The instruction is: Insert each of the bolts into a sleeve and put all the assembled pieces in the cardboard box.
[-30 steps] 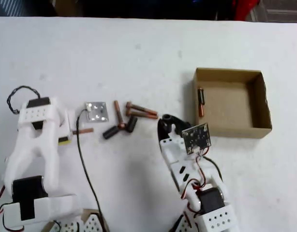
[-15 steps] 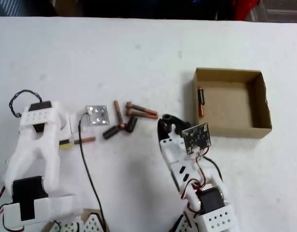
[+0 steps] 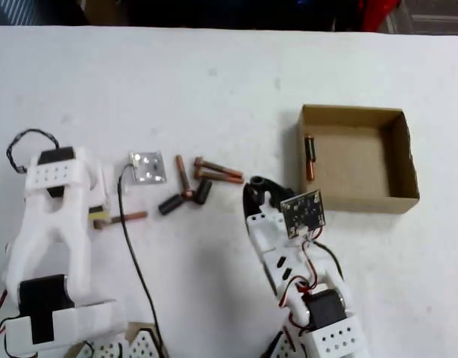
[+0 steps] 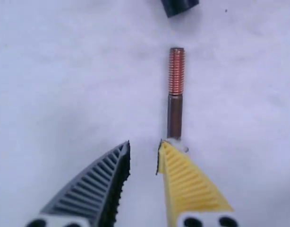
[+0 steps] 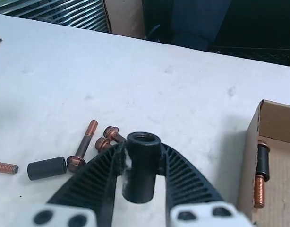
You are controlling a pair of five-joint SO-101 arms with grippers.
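Pulling one bolt [image 3: 123, 218] clear of the pile [image 3: 195, 183].
Dragged it nearer across the table [image 3: 214, 89] with the left gripper [image 4: 144, 144], jaws apart, one tip merely touching the head; still needing a real grasp. Clamping a sleeve [image 5: 141, 165] upright in the right gripper [image 5: 142, 149], waiting left of the cardboard box [image 3: 408, 160].

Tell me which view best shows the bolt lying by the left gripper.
Left wrist view: the bolt lies full length, threads and shank clear. The high view shows it small beside the left gripper; the right wrist view catches its threaded end.
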